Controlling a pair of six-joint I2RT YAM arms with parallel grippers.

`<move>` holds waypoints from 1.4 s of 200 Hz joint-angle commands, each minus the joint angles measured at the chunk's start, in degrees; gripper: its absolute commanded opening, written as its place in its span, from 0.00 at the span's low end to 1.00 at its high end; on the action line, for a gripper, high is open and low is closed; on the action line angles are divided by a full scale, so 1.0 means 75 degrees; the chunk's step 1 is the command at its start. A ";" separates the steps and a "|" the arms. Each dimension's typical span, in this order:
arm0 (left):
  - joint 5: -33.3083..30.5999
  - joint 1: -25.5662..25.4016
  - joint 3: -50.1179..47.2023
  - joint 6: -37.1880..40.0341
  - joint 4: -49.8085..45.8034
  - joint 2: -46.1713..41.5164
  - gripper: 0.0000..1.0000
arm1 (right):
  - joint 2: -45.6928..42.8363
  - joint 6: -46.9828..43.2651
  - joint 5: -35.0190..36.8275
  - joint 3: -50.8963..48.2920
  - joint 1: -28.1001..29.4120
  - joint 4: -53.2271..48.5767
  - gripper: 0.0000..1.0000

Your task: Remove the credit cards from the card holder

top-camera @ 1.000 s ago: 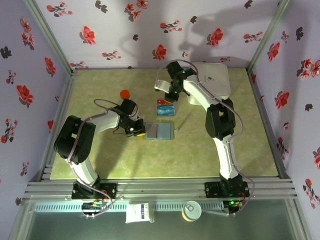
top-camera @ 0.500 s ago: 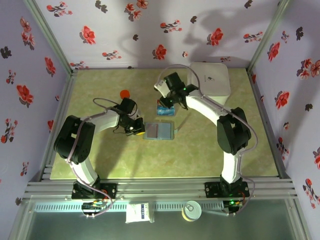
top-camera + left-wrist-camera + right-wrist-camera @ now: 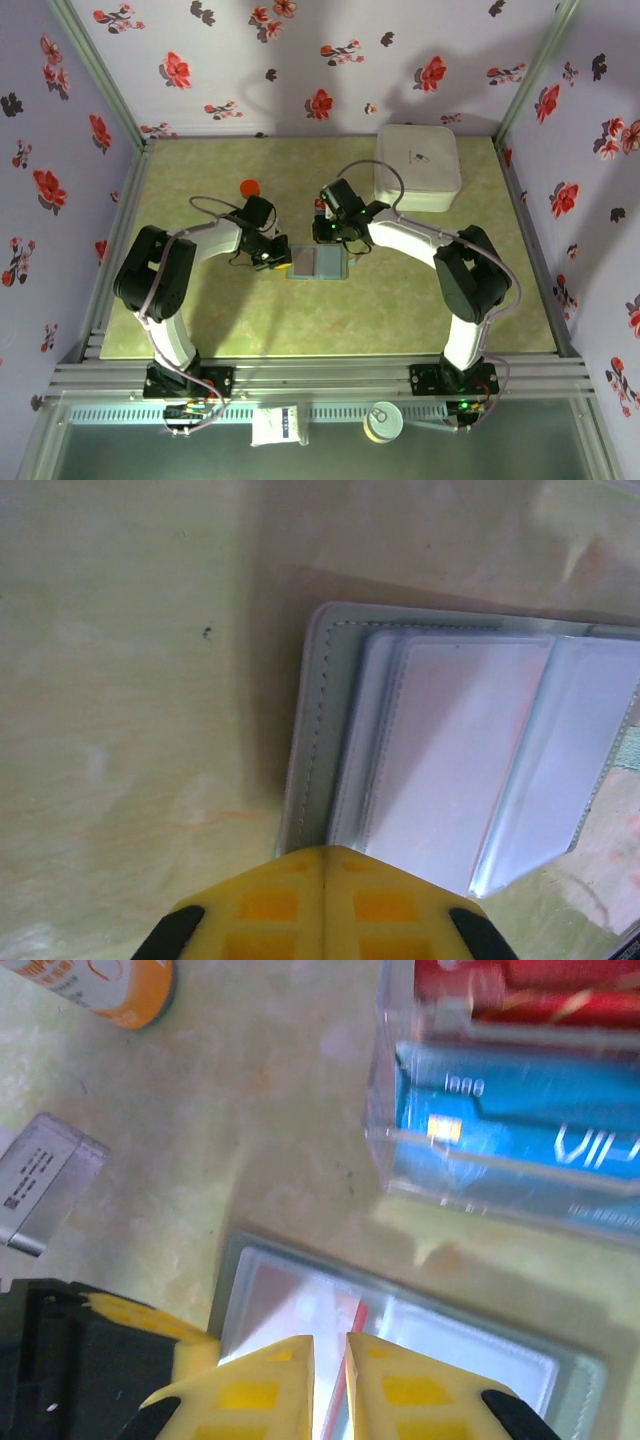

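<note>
Green tabletop (image 3: 220,320) — one card holder (image 3: 322,265), two credit cards (image 3: 520,1120) in clear tray (image 3: 470,1185).

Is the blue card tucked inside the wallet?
No, the blue card lies in the clear tray, apart from the wallet.
</note>
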 commanded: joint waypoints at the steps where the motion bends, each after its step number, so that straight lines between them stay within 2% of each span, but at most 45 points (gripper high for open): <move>1: 0.0171 0.0064 0.0105 0.0223 -0.0090 0.0128 0.00 | -0.0211 0.1195 -0.0537 -0.0193 0.0077 0.0213 0.17; 55: 0.0252 0.0058 -0.0098 0.0148 0.0023 0.0014 0.00 | 0.0146 0.1841 -0.1224 -0.0521 0.0171 0.0506 0.26; 101: 0.0259 0.0065 -0.0141 0.0114 0.0049 -0.0010 0.00 | 0.0431 0.2059 -0.1569 -0.0563 0.0200 0.0704 0.29; 130: 0.0295 0.0053 -0.0218 0.0058 0.0108 -0.0009 0.00 | 0.0643 0.2139 -0.1732 -0.0510 0.0229 0.0690 0.28; 210: 0.0301 0.0030 -0.0255 -0.0004 0.0207 0.0028 0.00 | 0.0960 0.2065 -0.1748 -0.0354 0.0311 0.0525 0.27; 280: 0.0282 0.0038 -0.0231 0.0085 0.0096 0.0068 0.00 | 0.1051 0.1627 -0.1226 -0.0083 0.0311 -0.0311 0.27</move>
